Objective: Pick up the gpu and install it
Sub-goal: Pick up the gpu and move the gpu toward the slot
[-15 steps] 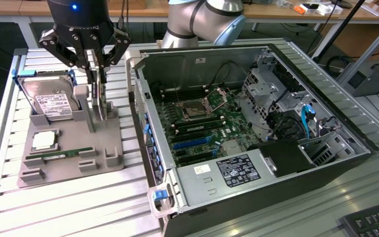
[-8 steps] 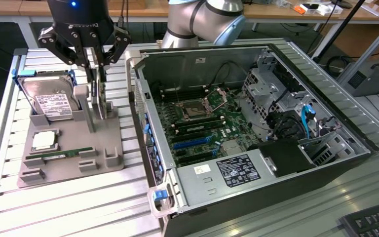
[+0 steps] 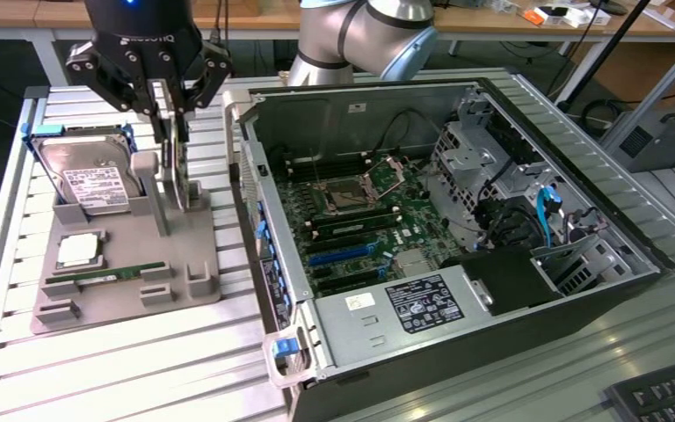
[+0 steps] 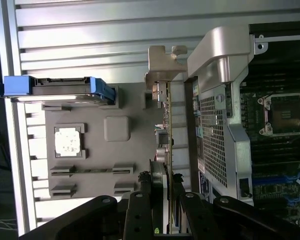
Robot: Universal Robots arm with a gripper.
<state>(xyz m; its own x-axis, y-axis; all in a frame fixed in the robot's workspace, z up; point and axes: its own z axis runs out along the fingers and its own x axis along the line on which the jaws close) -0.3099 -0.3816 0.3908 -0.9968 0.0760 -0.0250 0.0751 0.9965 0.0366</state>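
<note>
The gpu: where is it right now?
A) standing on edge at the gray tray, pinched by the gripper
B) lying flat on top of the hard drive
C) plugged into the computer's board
A: the gpu stands on edge at the gray tray, the gripper shut on its top edge, outside the computer case.

Gpu (image 3: pixel 175 176) standing on edge over the grey tray (image 3: pixel 115 299).
It is a thin card, upright and seen edge-on, with a greenish board edge, dark parts on one face and a silver bracket (image 4: pixel 162 65) at one end. The gripper (image 3: pixel 171 132) pinches its top edge. It stands near the open case (image 3: pixel 247 176); whether it touches the tray is unclear.
</note>
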